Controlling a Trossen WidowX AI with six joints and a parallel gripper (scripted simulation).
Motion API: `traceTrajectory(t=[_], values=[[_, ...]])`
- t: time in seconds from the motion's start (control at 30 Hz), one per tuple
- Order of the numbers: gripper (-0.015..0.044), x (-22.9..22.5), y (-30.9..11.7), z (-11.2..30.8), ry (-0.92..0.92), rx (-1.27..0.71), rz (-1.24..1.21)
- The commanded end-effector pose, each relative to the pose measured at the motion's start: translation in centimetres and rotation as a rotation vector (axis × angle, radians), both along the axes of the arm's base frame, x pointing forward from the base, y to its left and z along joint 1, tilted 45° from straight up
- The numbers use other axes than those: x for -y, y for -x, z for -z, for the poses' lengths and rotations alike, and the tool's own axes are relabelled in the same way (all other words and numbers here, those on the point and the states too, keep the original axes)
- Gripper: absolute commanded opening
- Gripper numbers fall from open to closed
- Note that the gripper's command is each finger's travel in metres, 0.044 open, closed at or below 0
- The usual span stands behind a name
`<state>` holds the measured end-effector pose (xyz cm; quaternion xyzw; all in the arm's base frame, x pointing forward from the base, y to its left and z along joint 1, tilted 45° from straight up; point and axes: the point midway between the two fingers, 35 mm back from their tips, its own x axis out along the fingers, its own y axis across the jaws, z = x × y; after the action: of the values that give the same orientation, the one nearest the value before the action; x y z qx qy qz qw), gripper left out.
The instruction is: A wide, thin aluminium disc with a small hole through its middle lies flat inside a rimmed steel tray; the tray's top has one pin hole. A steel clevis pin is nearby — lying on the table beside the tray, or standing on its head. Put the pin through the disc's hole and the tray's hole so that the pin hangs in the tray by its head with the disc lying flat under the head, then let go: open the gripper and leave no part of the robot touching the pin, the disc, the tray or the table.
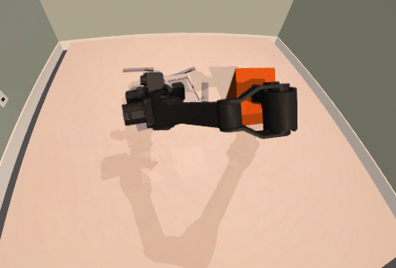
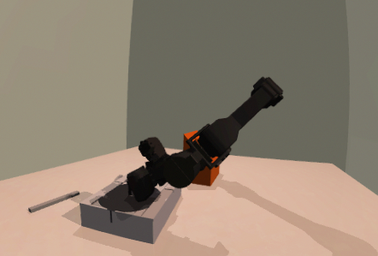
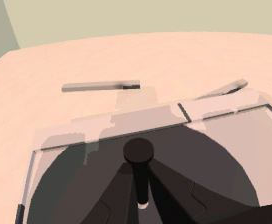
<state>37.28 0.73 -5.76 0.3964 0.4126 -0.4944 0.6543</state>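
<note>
A thin grey bar (image 1: 138, 69) (image 2: 54, 201) (image 3: 101, 86) is lying on the worktop (image 1: 291, 203) (image 2: 265, 211) (image 3: 22, 110), apart from the tray (image 2: 116, 222) (image 3: 87, 131). Next, the big dark disc (image 2: 112, 198) (image 3: 202, 150) is lying flat inside the tray. The gripper (image 2: 133, 191) (image 3: 139, 167) is pinching the pin (image 3: 138, 150) over the disc, with its fingers nearly shut. The pin is standing head up, and its low end is showing by the disc's little hole. I can't tell if it is going in. Farther right, an orange block (image 1: 255, 75) (image 2: 209, 177) is sitting behind the black arm (image 1: 197, 114) (image 2: 220, 136).
</note>
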Motion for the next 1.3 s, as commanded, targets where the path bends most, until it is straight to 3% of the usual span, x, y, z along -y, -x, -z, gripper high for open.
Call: traceTrajectory(t=[0.0, 1.27], values=[[0.0, -0.1, -0.01, -0.02, -0.005, -0.002, -0.003], [0.0, -0.19, -0.14, -0.11, -0.001, -0.016, -0.018]])
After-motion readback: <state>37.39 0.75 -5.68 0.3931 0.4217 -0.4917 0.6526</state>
